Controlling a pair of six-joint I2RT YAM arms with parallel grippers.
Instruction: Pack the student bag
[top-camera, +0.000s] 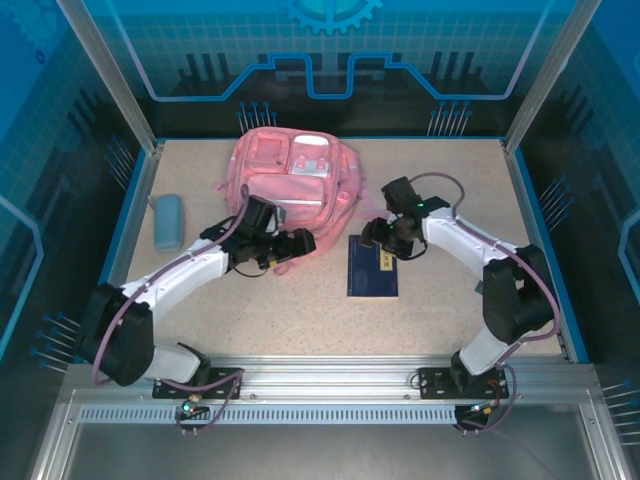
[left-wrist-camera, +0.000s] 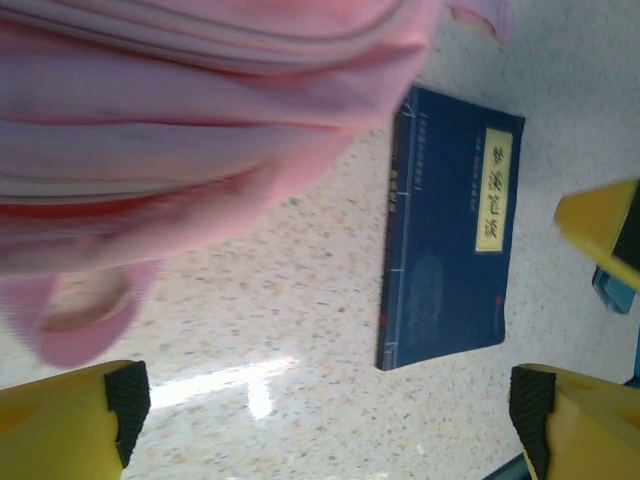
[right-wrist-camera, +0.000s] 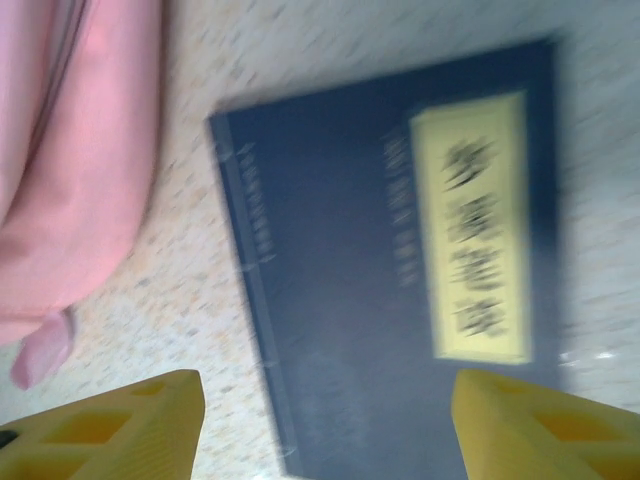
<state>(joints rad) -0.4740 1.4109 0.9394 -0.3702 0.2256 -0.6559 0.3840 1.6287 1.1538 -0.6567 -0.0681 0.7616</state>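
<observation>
The student bag (top-camera: 290, 170), a big pink backpack, lies flat at the back centre of the table with its front pockets facing up. A dark blue book (top-camera: 372, 265) with a yellow title label lies on the table to its right front. My left gripper (top-camera: 298, 244) is open at the bag's near right corner, and in the left wrist view the bag (left-wrist-camera: 180, 130) fills the upper left, with bare tabletop between the left gripper's (left-wrist-camera: 330, 420) yellow fingers (left-wrist-camera: 70, 415). My right gripper (top-camera: 380, 236) hovers open over the book's (right-wrist-camera: 350, 270) far end, holding nothing.
A small light-blue pencil case (top-camera: 168, 221) lies near the table's left edge. Pink strap loops (left-wrist-camera: 85, 320) trail from the bag onto the table. Blue walls (top-camera: 545, 230) border the speckled tabletop (top-camera: 300, 310).
</observation>
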